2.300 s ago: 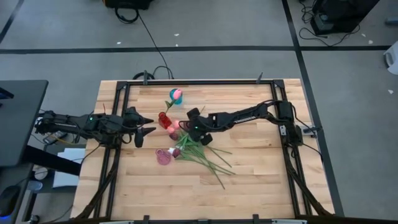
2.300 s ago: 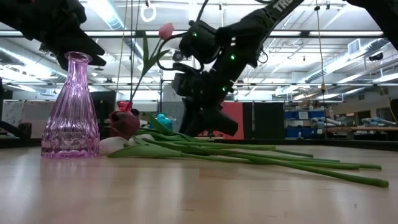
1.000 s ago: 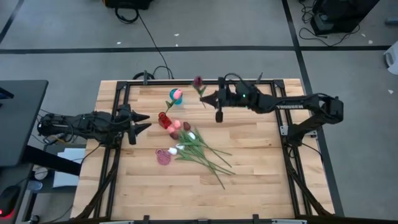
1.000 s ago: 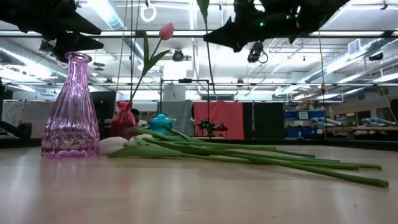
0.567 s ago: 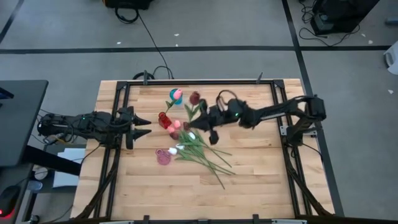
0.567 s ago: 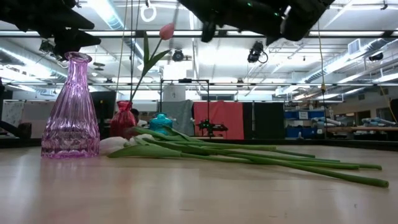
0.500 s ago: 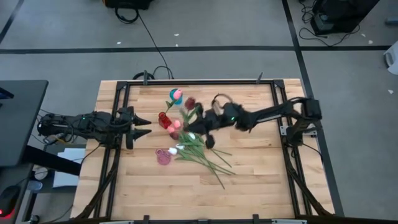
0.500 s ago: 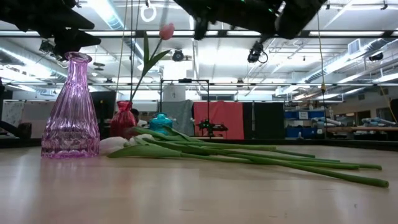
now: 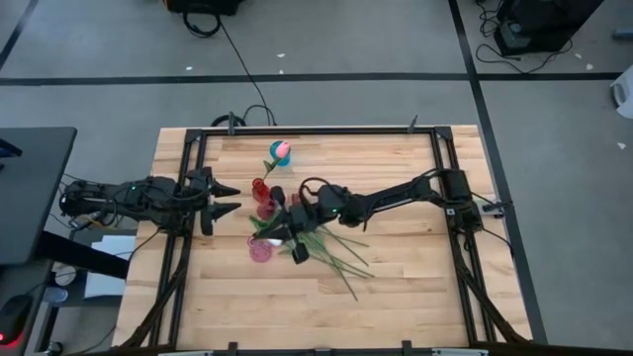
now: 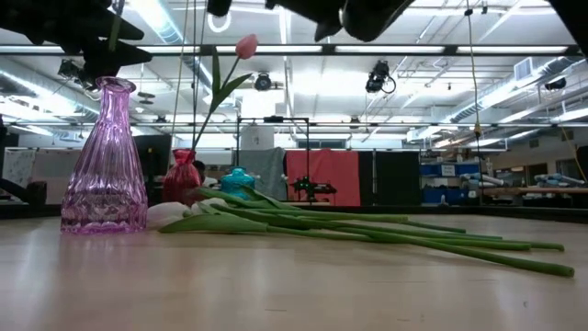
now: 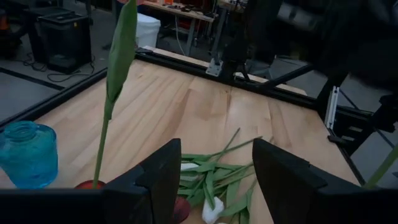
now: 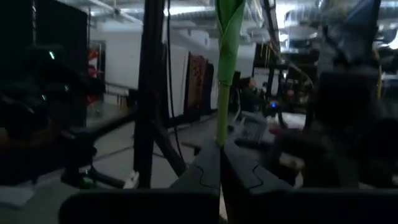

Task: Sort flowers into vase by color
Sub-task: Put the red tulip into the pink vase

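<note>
My right gripper (image 9: 280,225) reaches in from the table's right, above the pile, and is shut on one tulip's green stem (image 12: 219,112). It hovers near the purple glass vase (image 10: 104,161), and a bit of green stem (image 10: 116,28) shows above the vase's mouth. Several more flowers (image 9: 321,245) lie flat on the wood. A pink tulip (image 10: 245,44) stands with its stem in the red vase (image 9: 262,188), beside the blue vase (image 11: 25,154). My left gripper (image 11: 214,180) waits open at the table's left. My right gripper pinches the tulip's thin stem (image 12: 219,140) between its two fingers. The fingers come about level from the table's right and lie across the stem. The stem and a leaf (image 12: 227,25) stick up from the fingers, and the flower is lifted clear of the table.
The three vases stand close together left of the table's middle, with the pile's long stems (image 10: 441,244) trailing toward the near right. A black metal frame (image 9: 297,130) rims the wooden table (image 9: 396,287).
My right gripper has shut on the tulip at the pile, lifted it toward the table's far edge and swung back toward its left and near side, passing over the pile to a spot by the purple vase. The flower has travelled with it, clear of the table.
</note>
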You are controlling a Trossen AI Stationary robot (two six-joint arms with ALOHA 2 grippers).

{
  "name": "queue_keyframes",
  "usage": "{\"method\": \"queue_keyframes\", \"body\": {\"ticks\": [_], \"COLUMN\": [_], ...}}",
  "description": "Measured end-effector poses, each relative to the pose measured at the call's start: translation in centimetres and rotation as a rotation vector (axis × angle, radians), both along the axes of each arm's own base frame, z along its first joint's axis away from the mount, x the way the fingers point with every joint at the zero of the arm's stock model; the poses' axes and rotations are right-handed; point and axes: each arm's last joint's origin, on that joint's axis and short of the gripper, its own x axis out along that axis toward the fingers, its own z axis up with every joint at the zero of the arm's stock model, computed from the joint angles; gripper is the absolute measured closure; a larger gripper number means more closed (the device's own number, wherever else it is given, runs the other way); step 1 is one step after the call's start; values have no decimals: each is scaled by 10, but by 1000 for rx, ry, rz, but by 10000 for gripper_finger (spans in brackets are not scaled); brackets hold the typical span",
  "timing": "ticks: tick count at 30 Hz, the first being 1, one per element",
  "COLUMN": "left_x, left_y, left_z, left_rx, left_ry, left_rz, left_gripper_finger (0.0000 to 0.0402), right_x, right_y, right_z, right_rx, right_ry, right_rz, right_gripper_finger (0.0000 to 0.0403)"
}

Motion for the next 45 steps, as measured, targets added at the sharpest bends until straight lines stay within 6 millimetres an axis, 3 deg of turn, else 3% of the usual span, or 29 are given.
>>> {"method": "queue_keyframes", "body": {"ticks": [13,16,21,27,35,45], "left_x": [0,0,0,0,0,0], "left_y": [0,0,1,1,1,1], "left_z": [1,2,2,2,1,1], "left_rx": [-18,-19,-19,-18,-18,-12], "left_ry": [-14,-20,-25,-21,-20,-20], "left_rz": [16,16,23,23,23,50], "left_gripper_finger": [198,198,198,198,198,198], "right_x": [14,14,11,-12,-48,-77], "right_y": [-16,-17,-18,-19,-20,-29], "right_z": [-33,-41,-54,-42,-35,-94], "right_rx": [-27,-21,-42,-103,-176,-229], "right_ry": [139,231,410,673,1008,1269], "right_rz": [-73,-84,-60,-64,-199,-446], "right_gripper_finger": [389,365,287,223,212,247]}}
